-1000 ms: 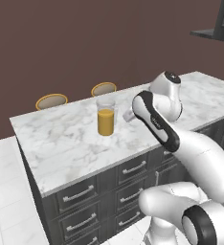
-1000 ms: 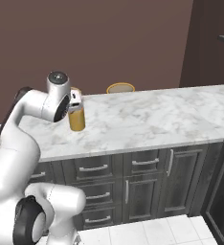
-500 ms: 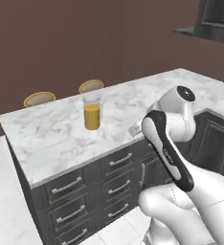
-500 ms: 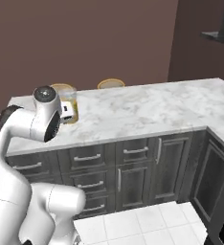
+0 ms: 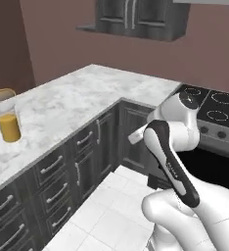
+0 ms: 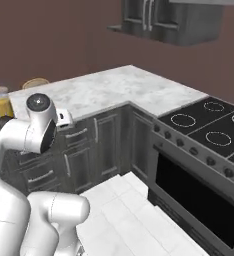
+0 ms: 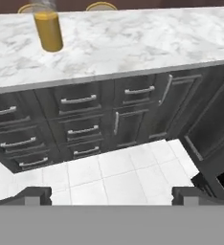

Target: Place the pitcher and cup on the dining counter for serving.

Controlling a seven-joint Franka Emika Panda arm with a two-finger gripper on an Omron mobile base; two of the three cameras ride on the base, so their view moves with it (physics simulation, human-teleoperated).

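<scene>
The pitcher (image 5: 9, 122) (image 6: 2, 104) (image 7: 48, 29), a clear cylinder of orange liquid, stands upright on the dining counter (image 5: 62, 105) (image 6: 104, 85) (image 7: 133, 43), about midway across it and in front of a tan-rimmed stool (image 5: 1, 93) (image 7: 100, 6). My gripper (image 7: 112, 195) is open and holds nothing. It hangs just above counter height, well back from the pitcher, over the tiled floor and facing the dark drawers. Its hand appears as a white block (image 5: 135, 137) (image 6: 64, 118) at the end of the folded arm. The green cup is out of view.
A black stove top (image 5: 214, 110) (image 6: 209, 122) with an oven door (image 6: 199, 195) adjoins the counter's corner on the right. Dark wall cabinets (image 5: 136, 17) (image 6: 169, 17) hang above. White floor tiles (image 7: 114, 172) lie before the grey drawers (image 7: 75, 100).
The whole picture has swung right as the base turned, bringing the stove into view. The pitcher stays on the counter, now at the far left. The arm has folded back from it.
</scene>
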